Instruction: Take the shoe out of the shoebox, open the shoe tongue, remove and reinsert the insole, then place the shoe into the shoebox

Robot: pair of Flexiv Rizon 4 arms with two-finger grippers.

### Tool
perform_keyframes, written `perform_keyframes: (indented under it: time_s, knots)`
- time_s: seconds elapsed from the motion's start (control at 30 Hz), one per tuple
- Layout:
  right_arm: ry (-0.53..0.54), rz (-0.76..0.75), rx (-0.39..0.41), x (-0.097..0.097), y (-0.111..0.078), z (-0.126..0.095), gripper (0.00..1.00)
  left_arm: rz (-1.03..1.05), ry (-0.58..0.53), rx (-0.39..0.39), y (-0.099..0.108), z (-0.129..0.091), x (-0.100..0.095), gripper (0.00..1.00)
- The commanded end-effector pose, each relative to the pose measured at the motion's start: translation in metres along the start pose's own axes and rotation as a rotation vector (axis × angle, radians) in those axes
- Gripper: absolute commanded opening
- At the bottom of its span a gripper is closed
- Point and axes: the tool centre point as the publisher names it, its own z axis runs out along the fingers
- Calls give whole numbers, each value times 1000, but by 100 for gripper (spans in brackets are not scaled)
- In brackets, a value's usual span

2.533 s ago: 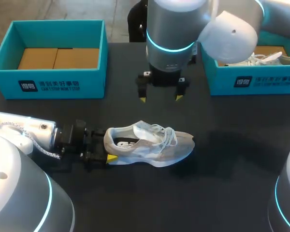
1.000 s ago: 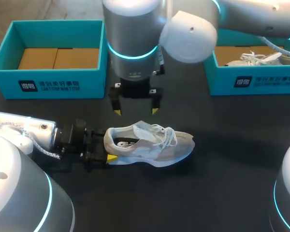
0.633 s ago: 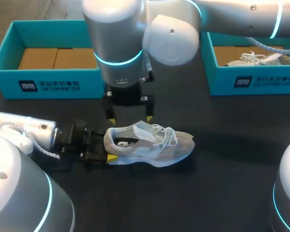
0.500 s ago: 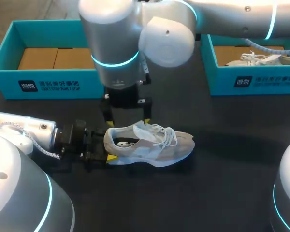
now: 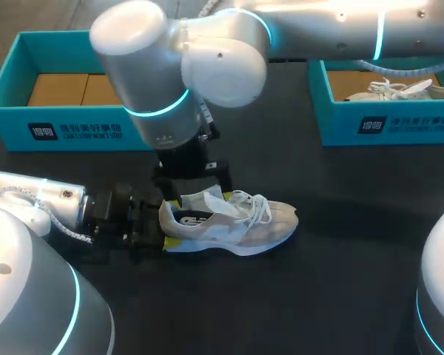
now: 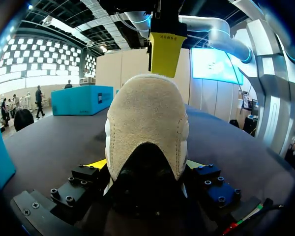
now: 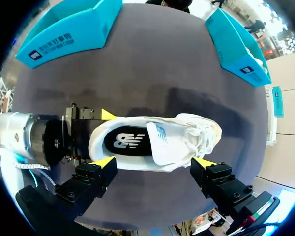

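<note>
While dark print marks the fronts of the left box [image 5: 74, 129] and right box [image 5: 385, 126] and a logo marks the black insole [image 7: 128, 141], I leave them unread. The shoe [image 5: 229, 222] lies on the bench [image 5: 340, 296] between them, its heel pinched by my left fingers [image 6: 99, 163]. My right fingers [image 7: 104, 163], spread wide astride the collar, have dropped lower than half a second ago, and from the head view their tips are hard to make out.

Silver arms [image 5: 155, 74] ringed with cyan light end in black, screw-studded pincers [image 7: 154, 161] with yellow tips.
</note>
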Motion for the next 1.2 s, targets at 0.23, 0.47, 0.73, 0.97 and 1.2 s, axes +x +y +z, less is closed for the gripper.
perform_keyframes:
  time_s: [0.23, 0.47, 0.73, 0.97, 1.2]
  knots:
    - [-62, 21, 5, -2, 1, 25, 100, 0, -4, 0, 2, 1, 3, 0]
    - [-97, 7, 10, -3, 3, 35, 100, 0, -4, 0, 2, 1, 3, 0]
    - [-167, -4, 23, -1, 0, 47, 100, 0, -4, 0, 2, 1, 3, 0]
    - [-197, 14, 24, -1, -3, 59, 100, 0, -4, 0, 2, 1, 3, 0]
    - [-232, 52, 31, -8, -3, 62, 100, 0, -4, 0, 2, 1, 3, 0]
